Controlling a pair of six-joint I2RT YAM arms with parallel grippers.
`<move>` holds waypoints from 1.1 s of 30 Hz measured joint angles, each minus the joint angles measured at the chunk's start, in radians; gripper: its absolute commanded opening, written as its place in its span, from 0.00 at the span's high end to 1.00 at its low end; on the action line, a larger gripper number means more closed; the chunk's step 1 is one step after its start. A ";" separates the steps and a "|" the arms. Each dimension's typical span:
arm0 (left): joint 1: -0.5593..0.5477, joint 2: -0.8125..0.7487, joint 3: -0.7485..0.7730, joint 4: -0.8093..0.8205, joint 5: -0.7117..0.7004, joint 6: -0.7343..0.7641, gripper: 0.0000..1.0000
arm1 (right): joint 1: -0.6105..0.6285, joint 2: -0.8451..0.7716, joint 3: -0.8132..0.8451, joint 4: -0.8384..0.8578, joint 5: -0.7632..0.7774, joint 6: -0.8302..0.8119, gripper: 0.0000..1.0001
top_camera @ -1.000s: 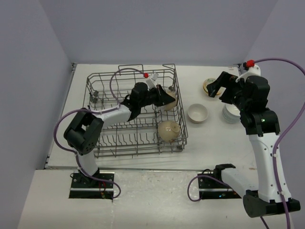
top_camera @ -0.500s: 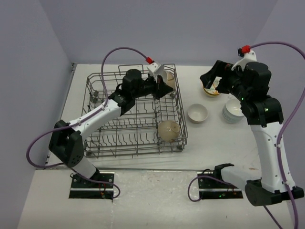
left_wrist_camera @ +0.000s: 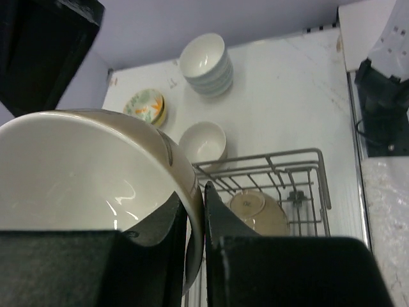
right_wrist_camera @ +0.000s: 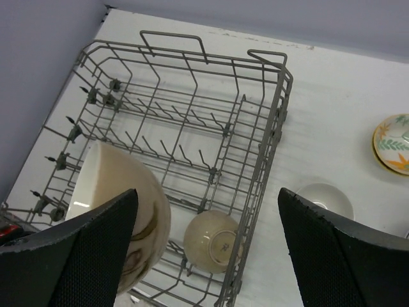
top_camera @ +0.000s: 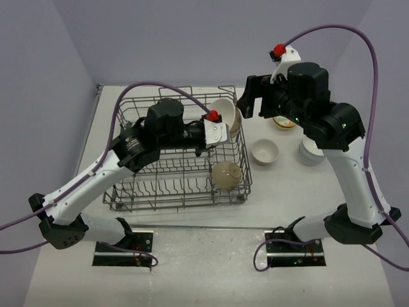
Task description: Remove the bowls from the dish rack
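My left gripper (top_camera: 218,126) is shut on the rim of a beige bowl (top_camera: 225,110) with a white inside, held above the right side of the grey wire dish rack (top_camera: 179,203). In the left wrist view the fingers (left_wrist_camera: 220,224) pinch this bowl's wall (left_wrist_camera: 83,173). It also shows in the right wrist view (right_wrist_camera: 121,217). A second beige bowl (top_camera: 225,174) sits upside down in the rack's near right corner (right_wrist_camera: 211,241). My right gripper (top_camera: 252,102) is open and empty, high above the rack's right edge (right_wrist_camera: 278,109).
On the table right of the rack stand a single white bowl (top_camera: 264,151), a stack of white bowls (top_camera: 309,152) and a yellow painted bowl (top_camera: 283,121). All three show in the left wrist view: the single bowl (left_wrist_camera: 203,141), the stack (left_wrist_camera: 206,64), the yellow bowl (left_wrist_camera: 146,107).
My left arm has risen and lifted the beige bowl off the rack's tines. My right arm has swung left from over the table bowls to above the rack's right edge.
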 measured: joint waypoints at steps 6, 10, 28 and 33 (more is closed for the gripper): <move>-0.018 0.145 0.072 -0.197 -0.065 0.053 1.00 | 0.082 0.021 0.020 -0.071 0.076 -0.009 0.08; -0.027 0.179 0.072 -0.259 -0.069 0.074 1.00 | 0.093 0.021 -0.004 -0.108 0.135 0.000 0.09; -0.034 0.137 0.059 -0.266 -0.058 0.136 1.00 | 0.120 0.127 -0.132 -0.176 -0.021 -0.022 0.68; -0.047 0.100 0.010 -0.259 -0.055 0.151 1.00 | 0.124 0.195 -0.109 -0.198 0.018 -0.011 1.00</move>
